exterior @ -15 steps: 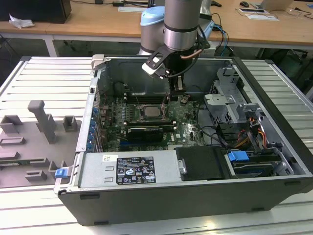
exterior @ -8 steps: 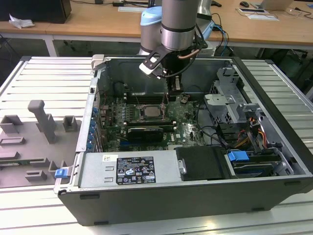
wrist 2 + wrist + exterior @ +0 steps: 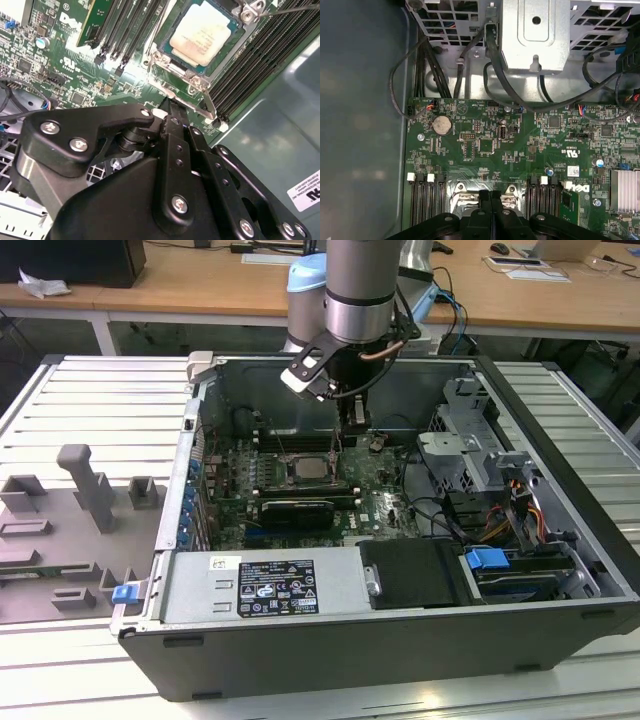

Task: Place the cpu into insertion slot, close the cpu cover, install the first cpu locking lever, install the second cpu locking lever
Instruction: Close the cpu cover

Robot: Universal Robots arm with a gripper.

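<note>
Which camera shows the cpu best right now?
The second wrist view: the cpu shows its pale top close up. The exterior view shows it small and far off. In the first wrist view the gripper stands in front of it.

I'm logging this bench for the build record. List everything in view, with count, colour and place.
Open metal computer case: one, dark grey, on the table.
Slatted metal table: one, pale grey, under the case.
Circuit board: one, green, inside the case.
Flat square cpu: one, silvery-beige top, mid-board.
Thin metal cpu cover frame: one, silvery, around the cpu.
Long narrow memory slots: two banks, black, either side of the cpu.
Round coin battery: one, silver, on the board.
Cables: several, black, at the board's edge.
Plastic fixture blocks: several, grey, on the table at the exterior view's left.
Robot arm: one, silver-grey, reaching into the case.
Tool: one, black, shut, at the cover's edge.
</note>
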